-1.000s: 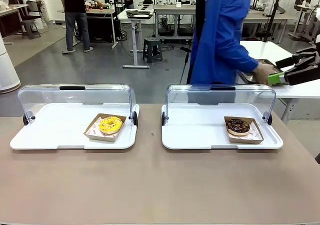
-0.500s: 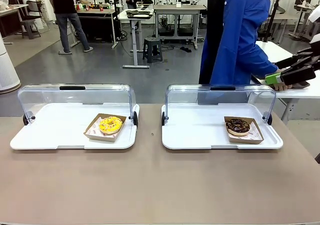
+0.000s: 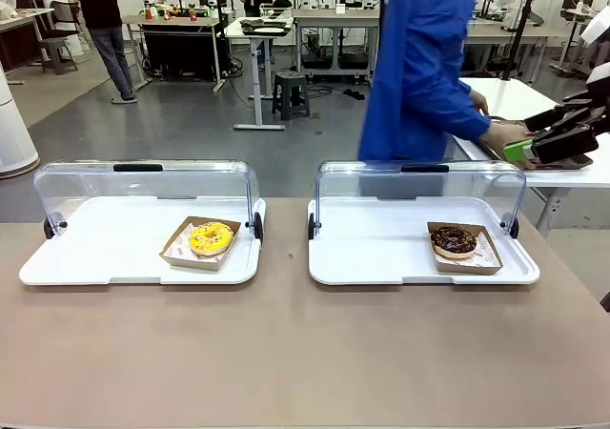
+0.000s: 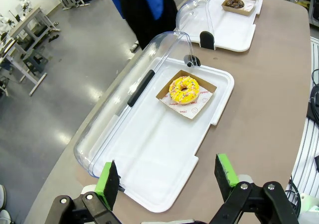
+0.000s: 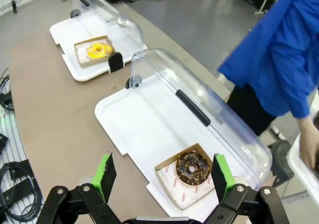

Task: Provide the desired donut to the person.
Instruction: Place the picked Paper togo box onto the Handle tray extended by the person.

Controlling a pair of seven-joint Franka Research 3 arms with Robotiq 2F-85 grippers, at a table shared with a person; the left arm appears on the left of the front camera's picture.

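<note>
Left fingers: the left gripper (image 4: 167, 181) hangs spread wide above the near end of the left tray (image 4: 149, 154), holding nothing.
Right fingers: the right gripper (image 5: 163, 176) is also spread wide and empty.
Yellow donut (image 3: 211, 237): in a paper box on the left tray, lid up.
Chocolate donut (image 3: 454, 241): boxed on the right tray (image 3: 381, 248).
Person (image 3: 419, 67): blue jacket, behind the right tray, hand (image 3: 500, 140) reaching to a side table.
</note>
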